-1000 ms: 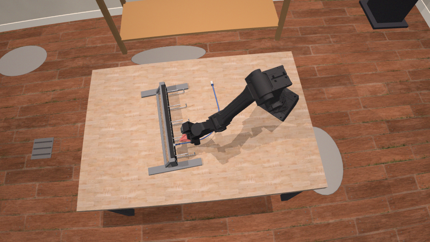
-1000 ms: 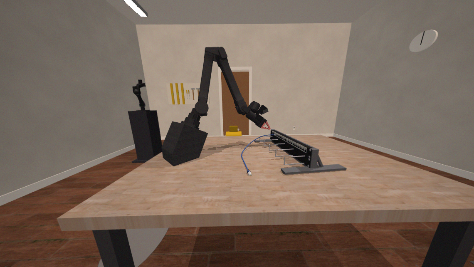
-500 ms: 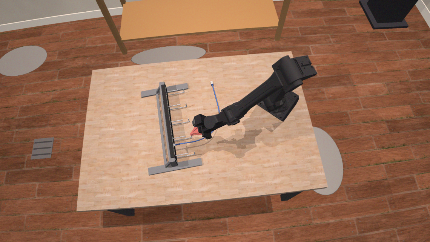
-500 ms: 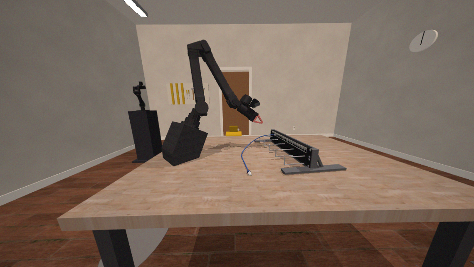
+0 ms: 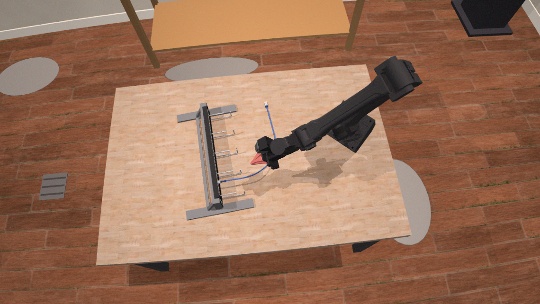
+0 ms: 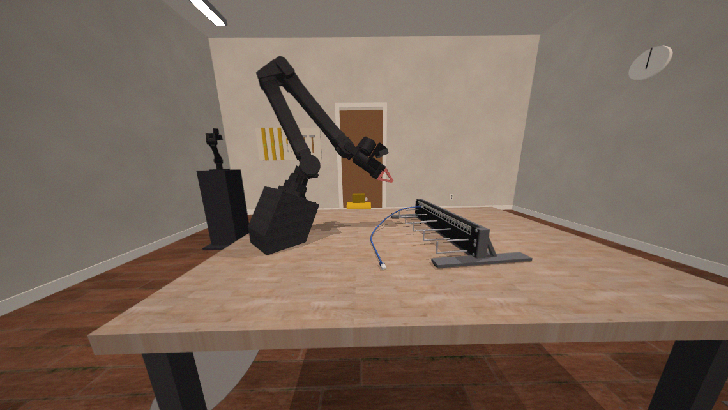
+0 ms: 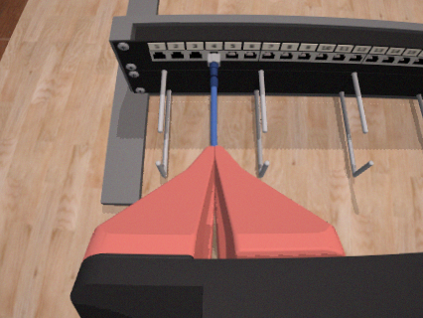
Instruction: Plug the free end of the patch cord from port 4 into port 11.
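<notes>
Pale wood-grained, our desk [image 5: 151, 234] [image 6: 356, 305] [image 7: 65, 149] carries, left to right, a long black-and-grey patch-panel rack [image 5: 209, 151] [image 6: 478, 244] [image 7: 174, 79], a slim blue patch cord [image 5: 241, 177] [image 6: 371, 236] [image 7: 213, 109] running from port 4, and above it our red-fingered end effector [image 5: 251, 163] [image 6: 392, 181] [image 7: 214, 159], closed on nothing.

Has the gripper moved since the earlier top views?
Yes: the gripper has drawn back from the rack, toward the arm's base.
</notes>
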Robot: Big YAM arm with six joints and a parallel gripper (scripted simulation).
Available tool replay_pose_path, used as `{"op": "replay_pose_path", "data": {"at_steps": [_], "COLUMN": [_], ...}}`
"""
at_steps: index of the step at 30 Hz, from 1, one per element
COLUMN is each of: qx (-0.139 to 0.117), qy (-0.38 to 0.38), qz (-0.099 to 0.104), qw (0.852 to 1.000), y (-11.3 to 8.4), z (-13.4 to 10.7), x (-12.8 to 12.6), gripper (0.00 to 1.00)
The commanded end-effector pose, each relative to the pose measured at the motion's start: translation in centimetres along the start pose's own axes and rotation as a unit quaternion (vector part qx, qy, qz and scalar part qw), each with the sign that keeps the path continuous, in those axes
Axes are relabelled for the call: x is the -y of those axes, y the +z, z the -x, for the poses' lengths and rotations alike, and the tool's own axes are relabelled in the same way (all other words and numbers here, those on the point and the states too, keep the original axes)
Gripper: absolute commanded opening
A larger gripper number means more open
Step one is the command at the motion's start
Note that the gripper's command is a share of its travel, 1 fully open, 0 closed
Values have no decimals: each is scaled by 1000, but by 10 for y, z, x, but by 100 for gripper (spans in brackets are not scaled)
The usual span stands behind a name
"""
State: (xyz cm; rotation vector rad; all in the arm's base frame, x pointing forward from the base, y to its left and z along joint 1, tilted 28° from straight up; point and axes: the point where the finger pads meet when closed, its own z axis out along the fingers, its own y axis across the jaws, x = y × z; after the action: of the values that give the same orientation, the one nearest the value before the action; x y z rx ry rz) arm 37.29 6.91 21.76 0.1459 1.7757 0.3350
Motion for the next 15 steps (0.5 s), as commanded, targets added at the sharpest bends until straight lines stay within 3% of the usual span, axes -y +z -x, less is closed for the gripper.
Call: {"op": "replay_pose_path", "data": {"at_steps": [1,15], "qx": [-2,-1], "qy": [3,2], "qz": [5,1], "qw": [1000,1000], "y": [-4,-1], "z": [0,0], "x": [-5,6], "gripper": [0,0]}}
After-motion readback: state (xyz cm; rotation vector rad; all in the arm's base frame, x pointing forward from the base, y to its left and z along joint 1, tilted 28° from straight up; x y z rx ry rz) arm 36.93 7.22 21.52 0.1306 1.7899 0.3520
